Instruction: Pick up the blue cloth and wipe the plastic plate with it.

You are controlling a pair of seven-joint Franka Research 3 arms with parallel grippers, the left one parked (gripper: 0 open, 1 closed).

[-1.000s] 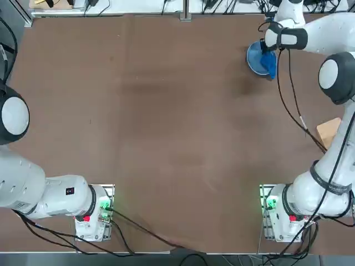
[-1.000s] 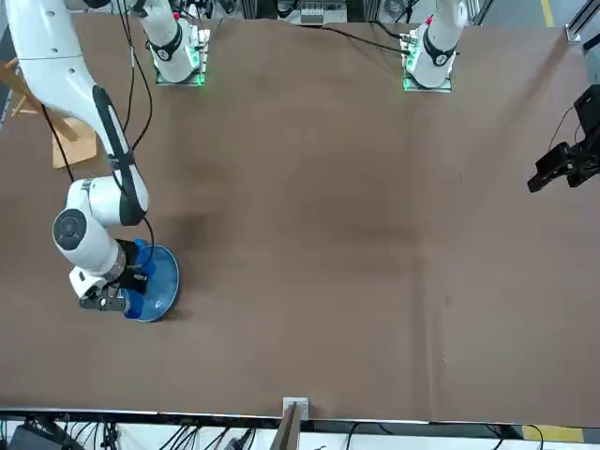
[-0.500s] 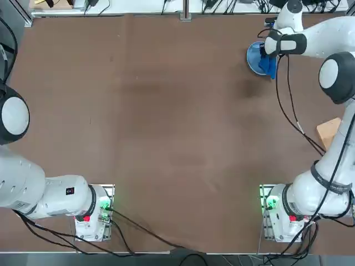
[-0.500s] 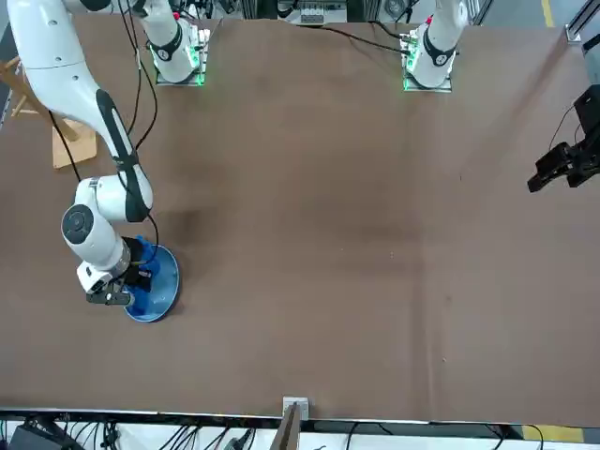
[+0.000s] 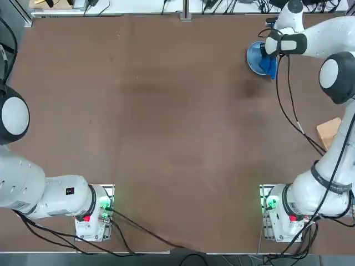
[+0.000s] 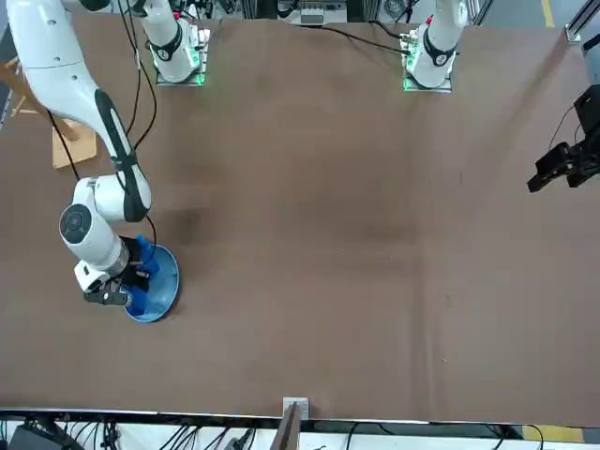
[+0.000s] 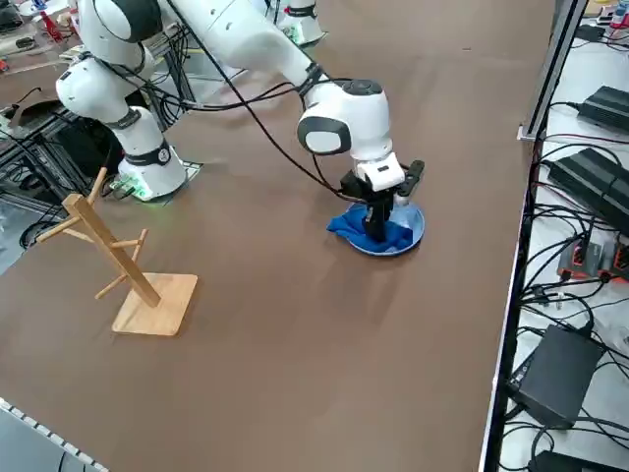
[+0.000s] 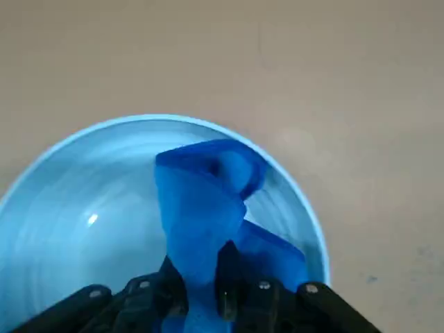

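The light sky-blue plastic plate [image 5: 255,57] [image 6: 165,281] [image 7: 410,224] [image 8: 76,208] lies at the far right of the table. My right gripper [image 5: 270,52] [image 6: 131,281] [image 7: 377,232] [image 8: 205,295] stands over it, pointing down, shut on the darker blue cloth [image 5: 270,66] [image 6: 141,253] [image 7: 349,225] [image 8: 201,208]. The cloth is bunched between the fingers and rests on the plate, with one end spilling over the rim onto the table.
A wooden rack [image 7: 123,265] [image 5: 329,132] [image 6: 66,141] stands on the table on the robot's side of the plate. Black cables [image 5: 291,100] hang from the right arm above the table. The table's far edge lies just beyond the plate.
The gripper with the cloth barely moved and stayed over the same part of the plate. The plate stayed in place.
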